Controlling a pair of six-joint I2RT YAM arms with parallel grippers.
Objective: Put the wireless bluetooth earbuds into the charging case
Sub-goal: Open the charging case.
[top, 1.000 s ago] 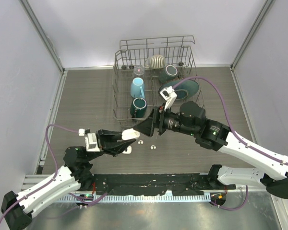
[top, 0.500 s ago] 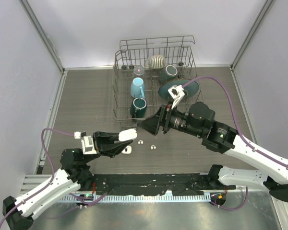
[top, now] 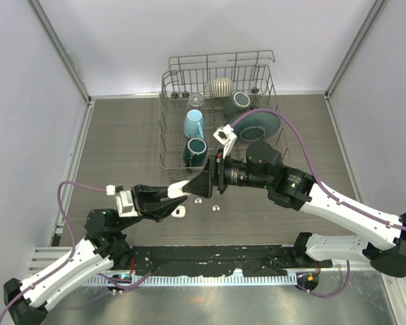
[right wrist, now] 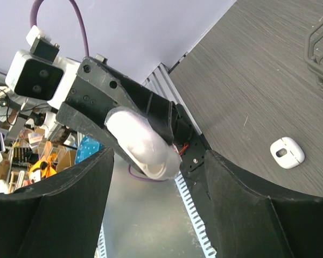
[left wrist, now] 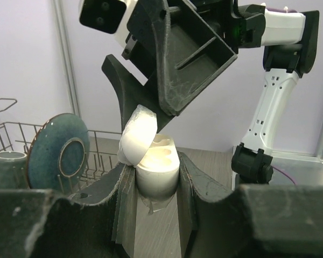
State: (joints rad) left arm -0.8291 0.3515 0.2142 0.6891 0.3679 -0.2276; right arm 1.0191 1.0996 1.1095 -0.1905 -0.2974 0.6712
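My left gripper (top: 178, 194) is shut on the white charging case (left wrist: 157, 174) and holds it above the table. The case's lid (left wrist: 138, 134) is tilted open, showing the pale sockets inside. My right gripper (top: 191, 187) is open. Its black fingers (left wrist: 167, 80) straddle the top of the case, and one edge is against the lid. In the right wrist view the case (right wrist: 142, 142) sits between the open fingers. Two tiny white earbuds (top: 198, 200) (top: 215, 208) lie on the table under the grippers. A small white piece (right wrist: 287, 152) shows in the right wrist view.
A wire dish rack (top: 216, 74) at the back holds mugs (top: 193, 123), a plate (top: 257, 125) and a striped cup. Another small white piece (top: 181, 212) lies on the table below the left gripper. The metal rail (top: 223, 277) runs along the near edge.
My right gripper first drew back slightly to the right. It then moved left and down onto the case held by my left gripper. The left gripper stayed nearly still.
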